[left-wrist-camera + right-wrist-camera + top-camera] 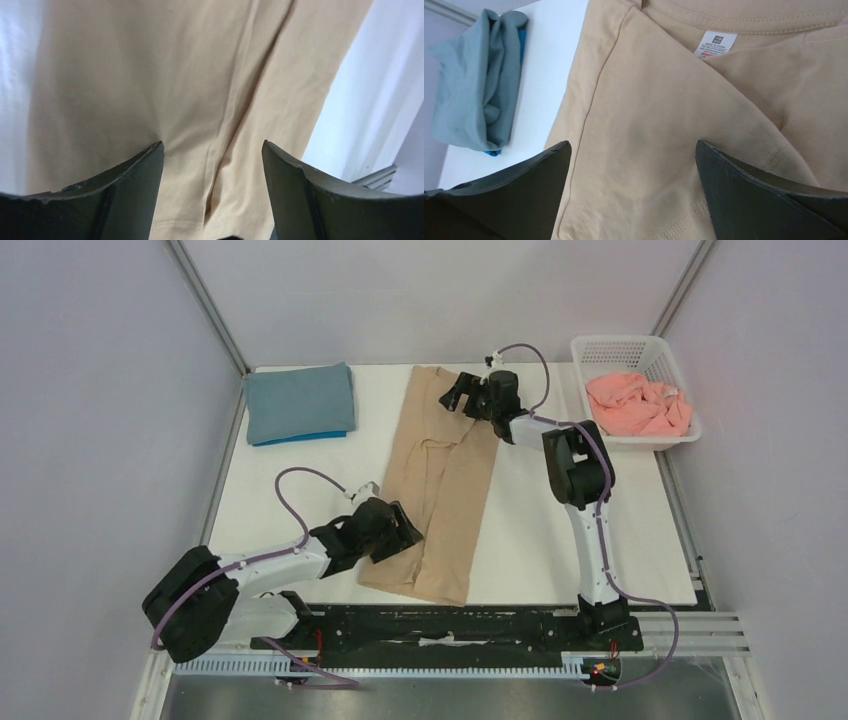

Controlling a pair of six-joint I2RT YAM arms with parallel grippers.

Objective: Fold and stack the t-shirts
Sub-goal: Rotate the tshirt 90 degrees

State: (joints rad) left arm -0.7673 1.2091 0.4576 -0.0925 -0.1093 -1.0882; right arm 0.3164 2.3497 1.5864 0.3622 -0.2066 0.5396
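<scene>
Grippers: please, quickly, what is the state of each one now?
Left gripper: jaws open, holding nothing, over the tan t-shirt.
Right gripper: jaws open, holding nothing, over the same shirt.

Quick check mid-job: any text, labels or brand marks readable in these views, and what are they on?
White neck tag inside the collar of the tan t-shirt: small print, too blurred to read surely; the top line may begin "MADE IN".
No other writing shows in any view.
</scene>
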